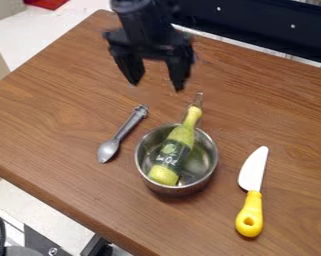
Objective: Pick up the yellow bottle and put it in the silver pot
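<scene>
Over the back of the table, my gripper (156,84) hangs open, with nothing between its two spread fingers. It is above and behind the pot, apart from the bottle. The silver pot (208,169) stands upright near the middle of the table. Inside it leans the yellow-green bottle (169,159), its wide base low in the pot and its neck sticking out past the back rim. A dark label wraps the bottle's body.
A grey spoon (126,129) lies left of the pot. To the right is a toy knife (251,197) with a white blade and yellow handle. The wooden table's (62,100) left edge runs diagonally, and a dark panel (256,25) stands behind the table.
</scene>
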{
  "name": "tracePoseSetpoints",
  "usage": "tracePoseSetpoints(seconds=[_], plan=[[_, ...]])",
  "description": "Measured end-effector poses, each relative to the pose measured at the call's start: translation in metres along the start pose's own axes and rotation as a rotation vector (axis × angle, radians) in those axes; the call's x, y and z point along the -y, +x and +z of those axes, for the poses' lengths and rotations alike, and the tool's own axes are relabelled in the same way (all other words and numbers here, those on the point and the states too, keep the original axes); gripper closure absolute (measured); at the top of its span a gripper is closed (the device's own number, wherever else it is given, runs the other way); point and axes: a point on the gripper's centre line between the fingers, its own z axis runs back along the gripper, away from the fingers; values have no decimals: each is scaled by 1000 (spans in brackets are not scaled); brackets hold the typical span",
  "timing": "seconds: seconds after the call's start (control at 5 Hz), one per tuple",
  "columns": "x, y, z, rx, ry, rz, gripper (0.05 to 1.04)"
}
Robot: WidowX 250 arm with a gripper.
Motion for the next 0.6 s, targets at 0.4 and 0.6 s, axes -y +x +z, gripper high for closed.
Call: tracePoseSetpoints(seconds=[0.4,0.6], plan=[[-32,37,-23,-11,69,138,84],[-44,51,-28,-3,70,173,84]])
